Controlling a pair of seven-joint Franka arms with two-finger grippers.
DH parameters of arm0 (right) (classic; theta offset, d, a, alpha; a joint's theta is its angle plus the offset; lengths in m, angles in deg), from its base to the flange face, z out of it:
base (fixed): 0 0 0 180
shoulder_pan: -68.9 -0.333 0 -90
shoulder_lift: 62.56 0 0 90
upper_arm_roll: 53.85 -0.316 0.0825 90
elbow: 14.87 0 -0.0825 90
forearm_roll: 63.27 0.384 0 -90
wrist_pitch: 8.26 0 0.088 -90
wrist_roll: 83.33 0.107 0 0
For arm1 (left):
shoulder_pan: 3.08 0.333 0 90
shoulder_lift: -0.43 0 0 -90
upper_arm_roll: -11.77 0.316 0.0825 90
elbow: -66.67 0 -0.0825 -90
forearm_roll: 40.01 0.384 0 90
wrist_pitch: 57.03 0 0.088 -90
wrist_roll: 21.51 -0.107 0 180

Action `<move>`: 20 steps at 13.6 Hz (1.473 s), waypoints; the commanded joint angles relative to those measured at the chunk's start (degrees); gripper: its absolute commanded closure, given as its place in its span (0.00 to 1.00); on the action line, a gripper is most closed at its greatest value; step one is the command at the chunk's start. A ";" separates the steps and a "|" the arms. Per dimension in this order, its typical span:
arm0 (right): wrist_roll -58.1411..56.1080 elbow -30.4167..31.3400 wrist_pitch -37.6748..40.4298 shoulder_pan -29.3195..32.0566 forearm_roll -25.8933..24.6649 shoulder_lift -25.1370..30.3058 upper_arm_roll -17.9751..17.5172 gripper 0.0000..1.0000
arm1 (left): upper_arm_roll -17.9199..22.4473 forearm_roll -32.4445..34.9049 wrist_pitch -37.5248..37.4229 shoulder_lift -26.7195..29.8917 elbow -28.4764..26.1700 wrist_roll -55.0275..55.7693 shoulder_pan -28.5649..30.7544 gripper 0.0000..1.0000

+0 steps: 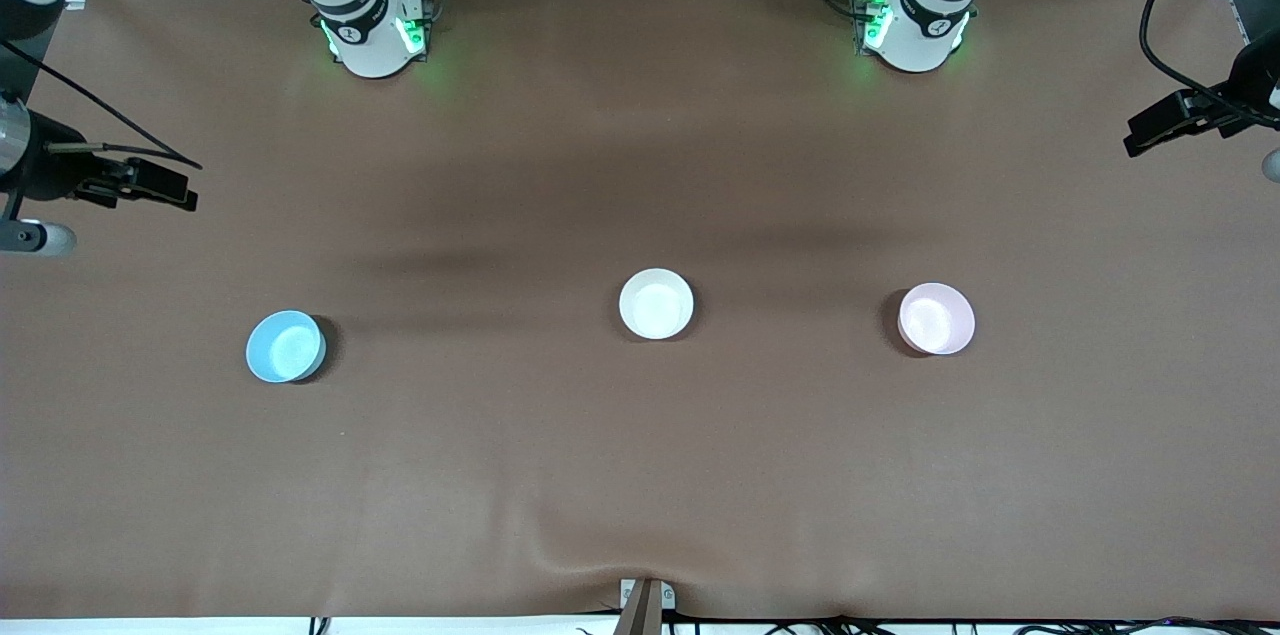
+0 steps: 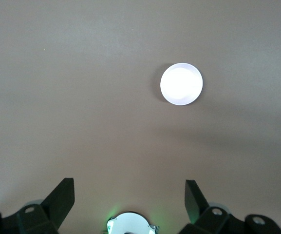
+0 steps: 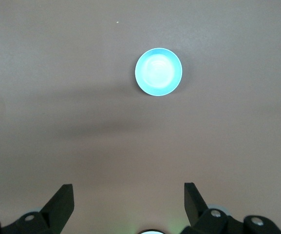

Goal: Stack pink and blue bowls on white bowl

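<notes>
Across the middle of the brown counter [image 1: 640, 475] the three bowls sat in a row, upright and well apart from one another. The white bowl [image 1: 656, 304] lay at the centre, between the two arms, which would suit it as the base of the stack since either arm could reach it. The blue bowl [image 1: 286, 346] sat toward the right arm's end and slightly nearer the front camera; the pink bowl [image 1: 936, 318] sat toward the left arm's end. Each coloured bowl thus lay on the side of the arm likeliest to fetch it. Nothing had yet been stacked.

Both arms waited high at the ends of the counter. The right gripper [image 1: 165, 185] hung over bare cloth at its end, with the blue bowl [image 3: 158, 71] showing in its wrist view; its jaws stood spread wide, holding and touching nothing. The left gripper [image 1: 1160, 120] hung over its own end, its jaws likewise spread wide and empty, and its wrist view showed a pale bowl [image 2: 181, 84] washed out by glare, judged to be the pink one.
</notes>
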 commanded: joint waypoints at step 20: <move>0.88 2.76 -4.38 1.28 -0.41 -2.29 -0.47 0.00 | -2.39 0.21 43.19 -11.42 -26.44 -0.68 -0.61 0.00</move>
